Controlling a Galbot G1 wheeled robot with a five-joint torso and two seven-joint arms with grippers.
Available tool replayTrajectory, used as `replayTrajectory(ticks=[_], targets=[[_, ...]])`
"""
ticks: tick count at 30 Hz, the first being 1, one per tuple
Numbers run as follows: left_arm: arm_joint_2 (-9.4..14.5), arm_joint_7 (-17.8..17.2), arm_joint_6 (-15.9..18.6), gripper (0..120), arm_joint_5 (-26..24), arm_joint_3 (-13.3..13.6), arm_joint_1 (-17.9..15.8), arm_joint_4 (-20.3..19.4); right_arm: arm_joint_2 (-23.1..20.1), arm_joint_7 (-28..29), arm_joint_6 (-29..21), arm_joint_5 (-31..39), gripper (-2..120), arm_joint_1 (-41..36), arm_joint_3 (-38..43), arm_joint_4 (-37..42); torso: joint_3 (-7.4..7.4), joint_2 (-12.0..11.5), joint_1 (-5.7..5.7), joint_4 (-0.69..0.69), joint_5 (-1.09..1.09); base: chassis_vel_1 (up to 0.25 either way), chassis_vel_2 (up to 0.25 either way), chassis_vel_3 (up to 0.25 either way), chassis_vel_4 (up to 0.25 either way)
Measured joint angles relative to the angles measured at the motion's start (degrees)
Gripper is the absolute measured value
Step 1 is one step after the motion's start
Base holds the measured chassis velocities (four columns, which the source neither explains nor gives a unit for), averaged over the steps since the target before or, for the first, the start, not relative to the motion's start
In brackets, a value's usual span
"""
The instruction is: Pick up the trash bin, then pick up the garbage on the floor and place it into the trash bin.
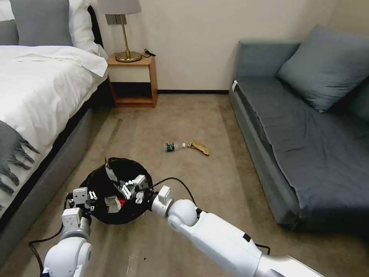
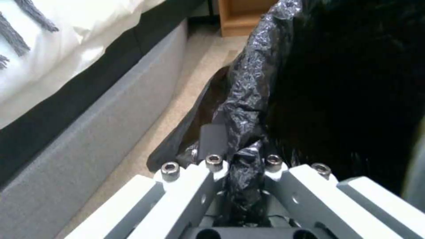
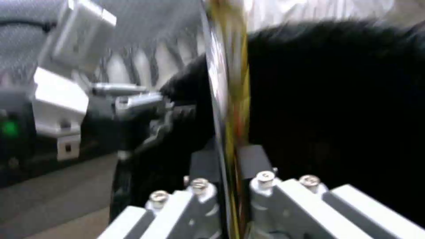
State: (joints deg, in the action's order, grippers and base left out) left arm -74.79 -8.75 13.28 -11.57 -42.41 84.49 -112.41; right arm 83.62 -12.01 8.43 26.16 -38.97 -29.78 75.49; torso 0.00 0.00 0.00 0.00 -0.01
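Down by the bed, the left gripper (image 2: 241, 172) is pinched on the crinkled black liner rim of the trash bin (image 1: 115, 173). The right gripper (image 3: 230, 166) hangs over the bin, its pads pressed together on a thin yellow-brown snack packet (image 3: 234, 83). Two pieces lie side by side on the carpet, well beyond the bin: one small bottle (image 1: 171, 146) and one tan paper scrap (image 1: 200, 146). One red-and-white wrapper (image 1: 114, 203) sits inside the bin.
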Motion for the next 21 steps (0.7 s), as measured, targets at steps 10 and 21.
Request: replayTrajectory(ticks=[10,21], targets=[[-0.1,0.6,-0.2,0,0.1,0.6,0.0,0.9,0.8,1.2,-0.1,-1.3,44,-0.9,-0.6,-0.4,0.0,0.0,0.0,0.0,0.0,0.0,0.0,0.0,0.0],[0.5,0.3,-0.4,0,0.4,-0.2,-0.5,1.7,-1.3,3.7,-0.5,2.6,85,-0.1,5.4,5.2,0.0,0.0,0.0,0.0,0.02,0.0,0.0,0.0,0.0]])
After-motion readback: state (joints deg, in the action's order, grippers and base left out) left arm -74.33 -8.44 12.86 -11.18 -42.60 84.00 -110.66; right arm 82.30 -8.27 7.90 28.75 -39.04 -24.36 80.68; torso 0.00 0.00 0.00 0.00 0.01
